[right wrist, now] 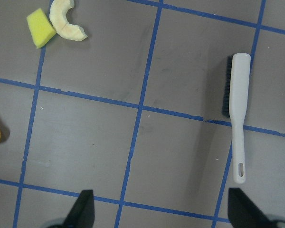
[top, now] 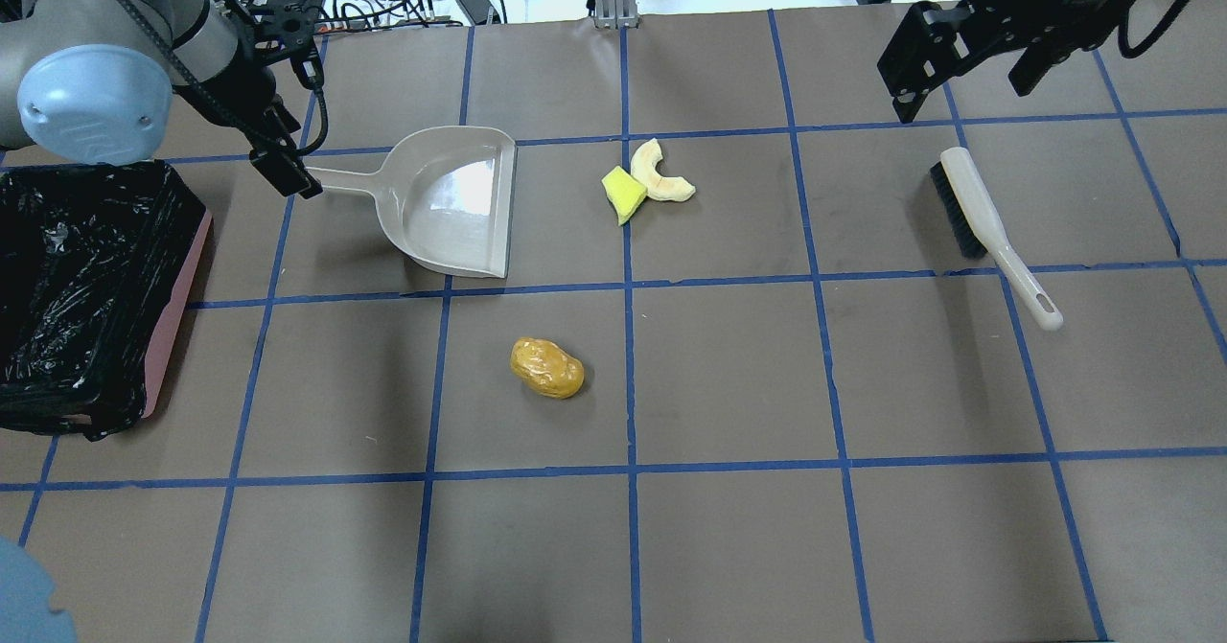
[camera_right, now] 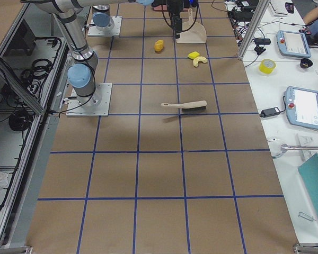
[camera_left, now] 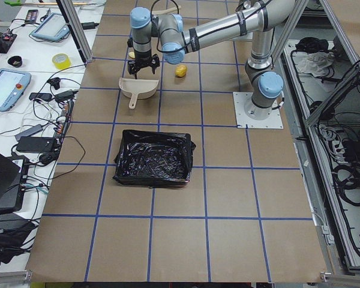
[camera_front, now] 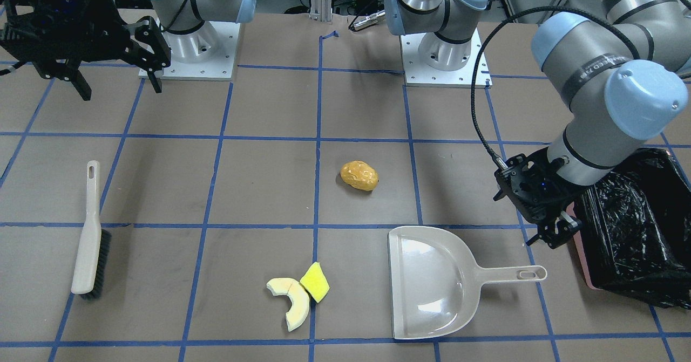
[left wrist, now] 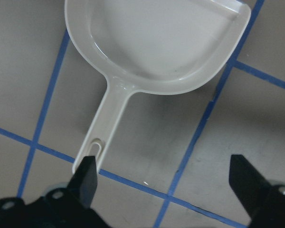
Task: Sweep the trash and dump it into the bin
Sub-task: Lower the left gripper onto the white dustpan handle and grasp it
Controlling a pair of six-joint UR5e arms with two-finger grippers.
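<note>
My left claw (left wrist: 162,164), fingers spread, hangs by the handle of the dustpan (left wrist: 152,42) with table (top: 729,547) free on either side; the bin (top: 182,284) (bulky, bag-lined) crowds my wrist. Open table separates dustpan and potato lump (top: 546,368).

Overhead and front-facing views look down on the counter (top: 729,375) from opposite sides; both share the dustpan (camera_front: 432,281) beside the left gripper (left wrist: 162,171). Wrist cameras look straight down, seemingly close.
</note>
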